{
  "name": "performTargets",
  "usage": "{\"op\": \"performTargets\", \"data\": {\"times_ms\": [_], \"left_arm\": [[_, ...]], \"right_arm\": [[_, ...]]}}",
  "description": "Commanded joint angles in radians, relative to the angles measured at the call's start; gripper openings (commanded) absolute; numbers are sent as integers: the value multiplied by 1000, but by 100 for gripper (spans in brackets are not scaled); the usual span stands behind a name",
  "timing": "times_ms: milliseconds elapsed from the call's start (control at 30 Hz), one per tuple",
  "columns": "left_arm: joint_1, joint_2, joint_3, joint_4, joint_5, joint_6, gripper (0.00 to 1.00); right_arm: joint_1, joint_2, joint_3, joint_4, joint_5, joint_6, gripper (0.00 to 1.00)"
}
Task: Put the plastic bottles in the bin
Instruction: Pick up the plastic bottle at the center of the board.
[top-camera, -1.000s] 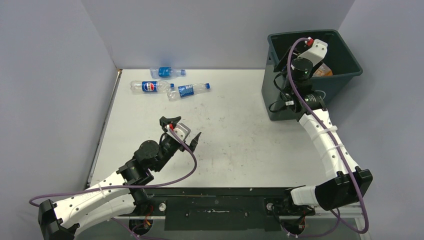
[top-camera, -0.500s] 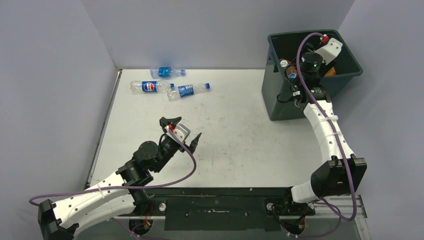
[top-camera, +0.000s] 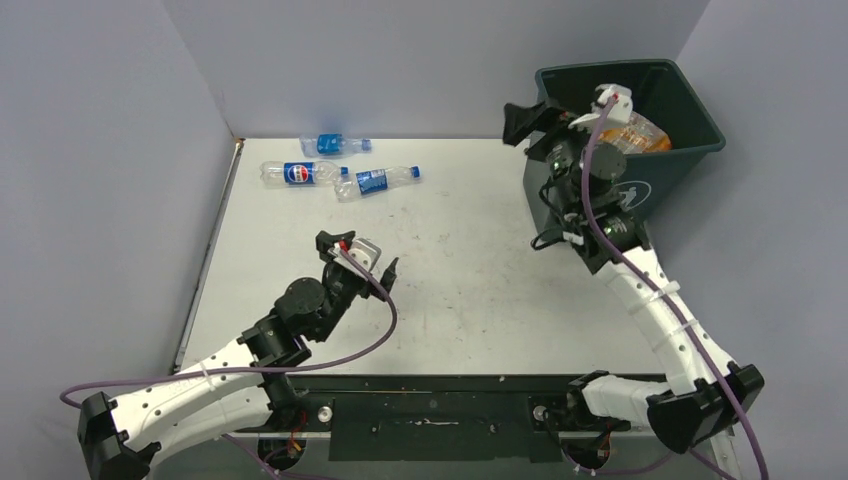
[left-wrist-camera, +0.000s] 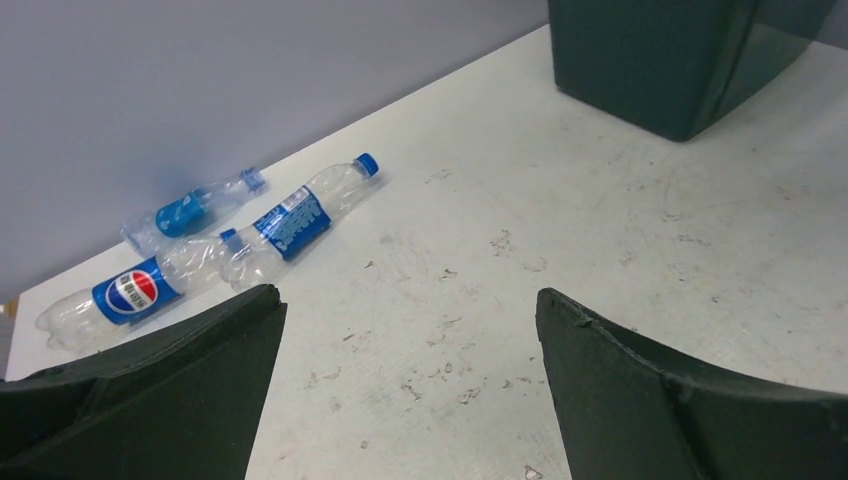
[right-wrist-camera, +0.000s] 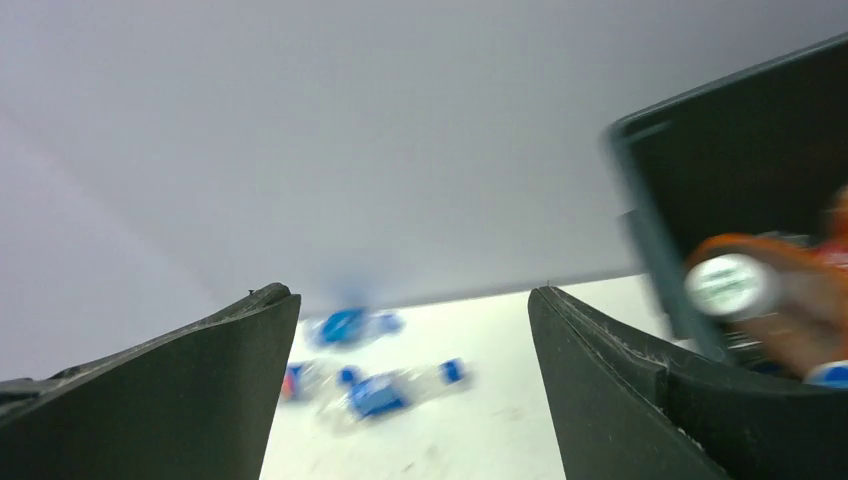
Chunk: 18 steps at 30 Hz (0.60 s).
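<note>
both the left gripper (left-wrist-camera: 408, 295) and the right gripper (right-wrist-camera: 412, 295) gape empty, three plastic bottles (top-camera: 298, 173) lie far left, well apart from the bin (top-camera: 690, 165) at far right, and a pinch on that huddle could skid one off.

White arms (top-camera: 660, 300), black pincers (top-camera: 360, 254), purple cables (top-camera: 386, 325)

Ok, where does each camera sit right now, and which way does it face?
Top external: above and behind, looking down on the table, three bottles and bin; both arms show.
Left wrist: low over the table, facing the far wall, bottles and bin; open left gripper shows.
Right wrist: high beside the bin's rim, facing the bottles, blurred; open right gripper shows.
Shared: all three see the bottles and bin.
</note>
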Motion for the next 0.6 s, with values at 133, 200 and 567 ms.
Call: {"op": "performTargets", "data": {"times_ms": [133, 200, 567], "left_arm": [[82, 151, 135, -66, -237, -132, 96], [145, 198, 170, -102, -219, -192, 96], [440, 707, 608, -288, 133, -217, 96]], "right_arm": [[258, -45, -377, 231, -231, 37, 88], [284, -48, -472, 269, -201, 70, 88], [308, -101, -873, 411, -247, 187, 88]]}}
